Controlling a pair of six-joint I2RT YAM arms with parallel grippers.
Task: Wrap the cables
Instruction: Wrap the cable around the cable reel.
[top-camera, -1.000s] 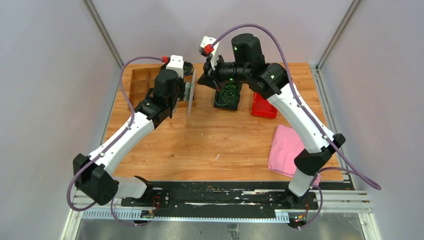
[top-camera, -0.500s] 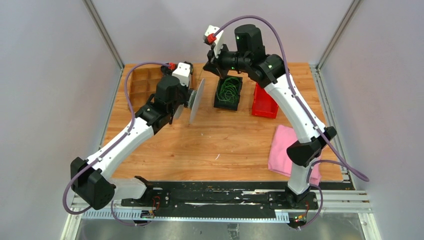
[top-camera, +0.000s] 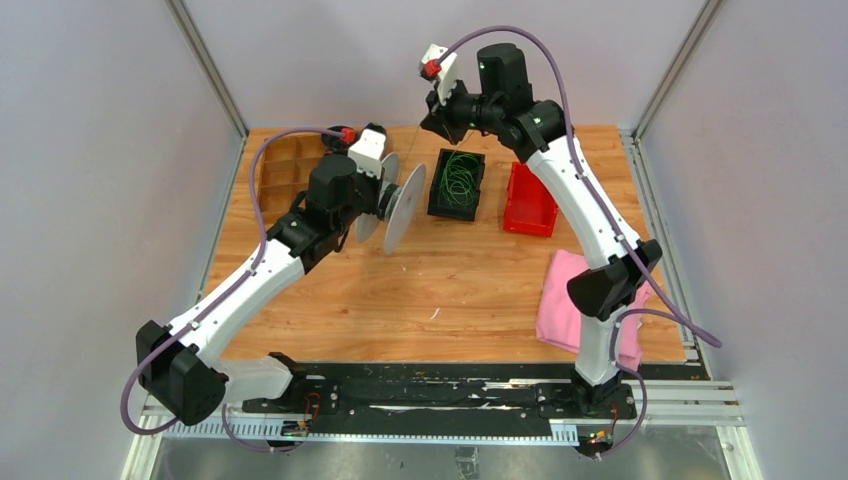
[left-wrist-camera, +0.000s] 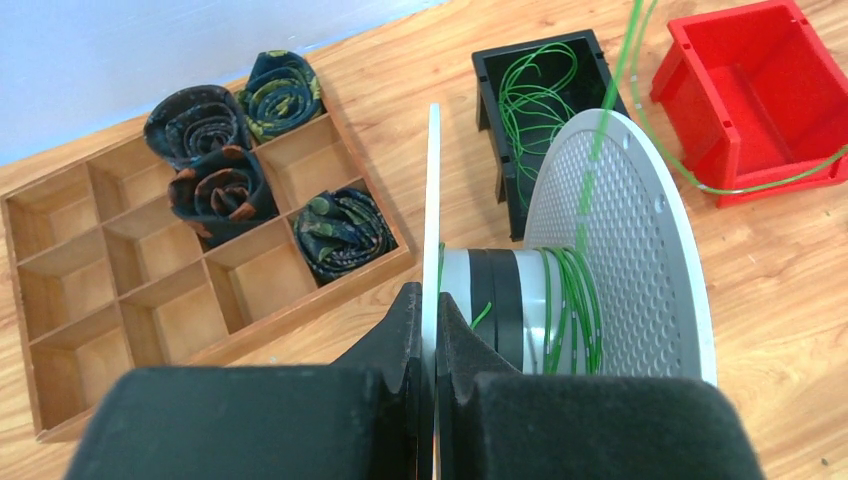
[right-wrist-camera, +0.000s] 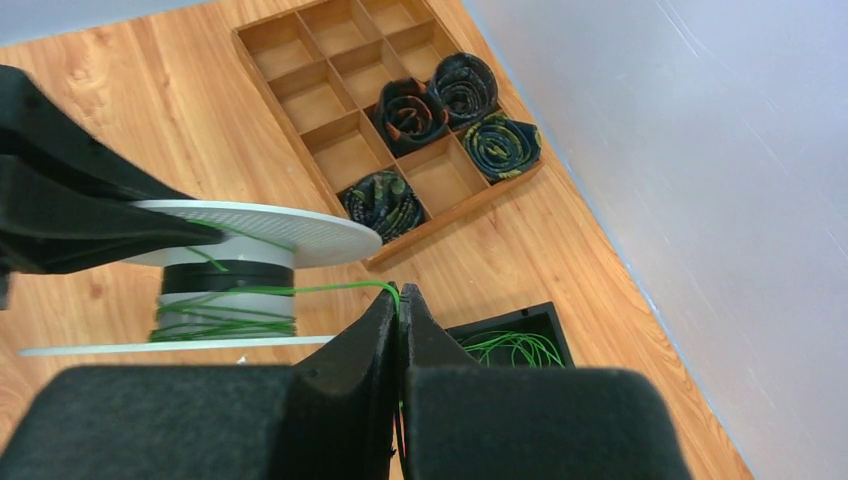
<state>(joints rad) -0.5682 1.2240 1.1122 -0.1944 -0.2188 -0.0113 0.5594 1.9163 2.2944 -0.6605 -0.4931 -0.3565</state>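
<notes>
My left gripper (left-wrist-camera: 430, 310) is shut on the thin near flange of the grey spool (left-wrist-camera: 620, 250), which it holds off the table on its side (top-camera: 404, 205). Green cable turns (left-wrist-camera: 570, 300) lie around the hub. My right gripper (right-wrist-camera: 398, 300) is shut on one green cable (right-wrist-camera: 300, 290) that runs taut from the spool (right-wrist-camera: 250, 225); it hangs high near the back wall (top-camera: 432, 122). More cables (top-camera: 460, 178) curl as loops in the black bin (left-wrist-camera: 485, 75).
A red bin (top-camera: 528, 200) stands right of the black bin. A wooden compartment tray (left-wrist-camera: 120, 270) at the back left holds dark patterned fabric rolls (left-wrist-camera: 220, 130). A pink cloth (top-camera: 570, 300) lies at the right of the table.
My right gripper has come down a little and drawn back from over the black bin toward the rear wall, pulling the cable. My left arm has carried the spool rightward and turned it.
</notes>
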